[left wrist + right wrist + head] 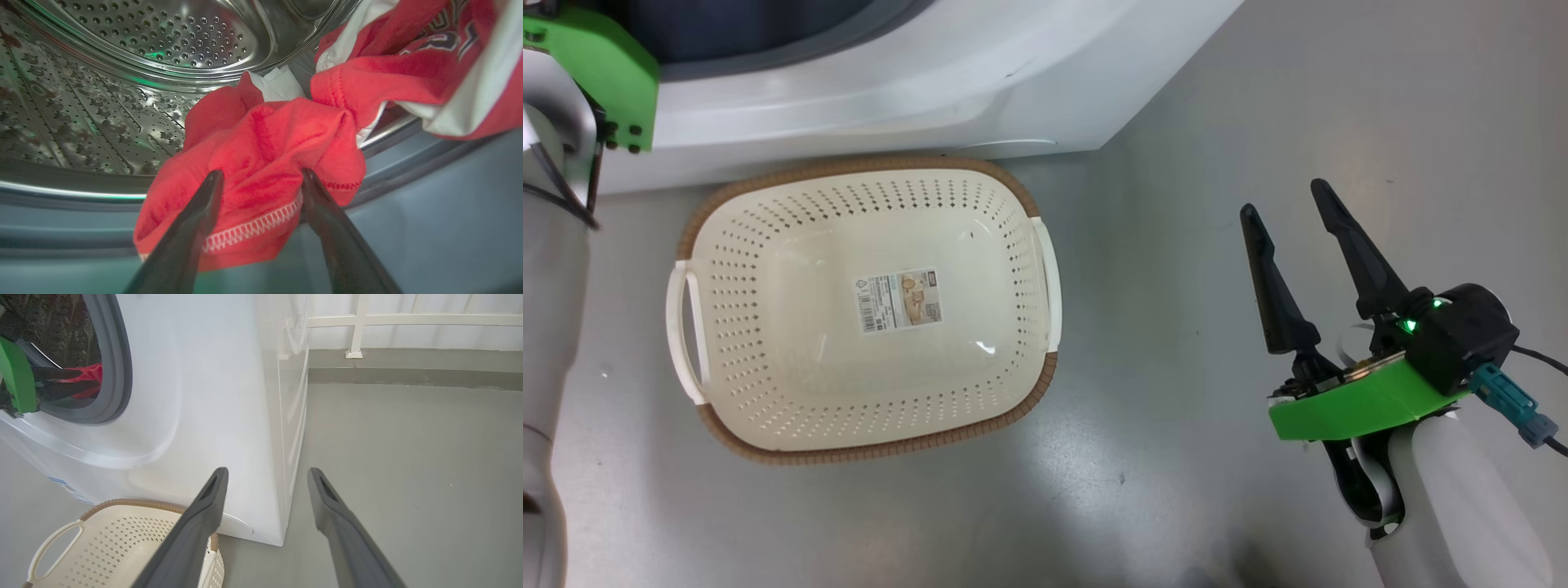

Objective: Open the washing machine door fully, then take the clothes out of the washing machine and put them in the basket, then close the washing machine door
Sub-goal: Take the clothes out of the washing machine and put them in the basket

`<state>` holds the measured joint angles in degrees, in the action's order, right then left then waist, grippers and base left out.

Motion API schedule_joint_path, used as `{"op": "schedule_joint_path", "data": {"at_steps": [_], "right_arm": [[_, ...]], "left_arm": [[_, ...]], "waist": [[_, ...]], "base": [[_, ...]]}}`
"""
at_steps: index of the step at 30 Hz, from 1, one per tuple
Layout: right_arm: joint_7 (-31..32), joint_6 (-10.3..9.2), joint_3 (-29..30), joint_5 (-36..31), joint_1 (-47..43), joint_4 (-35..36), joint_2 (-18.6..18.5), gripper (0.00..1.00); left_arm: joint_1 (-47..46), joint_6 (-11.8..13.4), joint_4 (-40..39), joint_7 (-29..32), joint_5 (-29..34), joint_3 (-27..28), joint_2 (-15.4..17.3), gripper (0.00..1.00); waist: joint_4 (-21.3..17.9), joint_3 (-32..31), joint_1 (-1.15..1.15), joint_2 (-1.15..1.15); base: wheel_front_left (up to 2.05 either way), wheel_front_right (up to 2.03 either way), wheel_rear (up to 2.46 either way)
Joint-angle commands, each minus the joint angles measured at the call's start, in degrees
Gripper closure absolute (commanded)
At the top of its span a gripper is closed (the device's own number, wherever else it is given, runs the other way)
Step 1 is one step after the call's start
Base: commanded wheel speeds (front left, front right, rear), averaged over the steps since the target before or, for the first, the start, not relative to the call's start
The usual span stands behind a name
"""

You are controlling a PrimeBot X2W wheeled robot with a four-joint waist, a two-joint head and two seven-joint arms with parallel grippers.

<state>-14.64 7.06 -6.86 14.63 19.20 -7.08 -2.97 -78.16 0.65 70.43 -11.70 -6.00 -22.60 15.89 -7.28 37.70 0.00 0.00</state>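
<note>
Two things seem plain about the clothes [261,134]: they look soft, and they look light. The red fabric with white trim lies bunched at the mouth of the washing machine [196,396], partly on the steel drum [163,36] and partly over the grey seal [122,367]. Nothing has reached the basket [768,269], which stands on the floor [1176,425] just in front of the machine. The left gripper [261,173] has its fingers on either side of a thick fold near the stitched hem, and cloth fills the gap between them. The gap is rather wide, so the fold is not truly pinched, only enclosed. The right gripper [1284,198] hangs with its fingers spread and carries nothing, well to the side of the basket. In my judgement such cloth will not slip easily, but it will stretch and trail — a loose part may drag over the seal or catch on the drum's edge. A hold on a thick bunch is better than on a thin edge — it should bring out more fabric in one pull.
</note>
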Motion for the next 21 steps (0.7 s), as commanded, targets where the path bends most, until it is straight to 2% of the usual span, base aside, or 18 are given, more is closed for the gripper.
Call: {"op": "schedule_joint_path", "data": {"at_steps": [1,3,4,5,12,21], "right_arm": [[-0.4,0.43,-1.6,0.8,0.4,1.1,0.1,0.0],[-0.4,0.43,-1.6,1.0,0.5,1.0,0.1,0.0],[-0.4,0.43,-1.5,1.0,0.6,0.9,0.1,0.0],[-0.4,0.43,-1.5,1.0,0.7,0.9,0.1,0.0],[-0.4,0.43,-1.3,1.2,0.5,0.7,0.1,0.0],[-0.4,0.43,-0.9,1.2,0.4,0.5,0.1,0.0]], "left_arm": [[-1.5,1.1,-0.2,-0.1,0.8,0.3,3.6,0.0],[-1.9,2.2,0.3,-0.1,1.1,-0.1,3.7,0.0],[-2.1,2.7,0.4,-0.2,1.4,-0.4,3.8,0.8],[-2.2,2.9,0.5,-0.4,1.9,-0.9,3.9,1.0],[-1.6,2.9,1.2,-1.2,0.1,-0.3,3.2,1.0],[0.5,0.7,0.0,-2.9,-3.7,1.9,3.4,1.0]], "waist": [[-0.2,0.3,0.0,0.0],[-0.3,0.4,0.0,0.0],[-0.3,0.4,0.0,0.0],[-0.3,0.4,0.0,0.0],[0.2,-0.5,0.0,0.0],[0.8,-1.7,0.0,0.0]], "base": [[0.0,0.0,0.0],[0.0,0.0,0.0],[0.0,0.0,0.0],[0.0,0.0,0.0],[0.0,0.0,0.0],[0.0,0.0,0.0]]}}
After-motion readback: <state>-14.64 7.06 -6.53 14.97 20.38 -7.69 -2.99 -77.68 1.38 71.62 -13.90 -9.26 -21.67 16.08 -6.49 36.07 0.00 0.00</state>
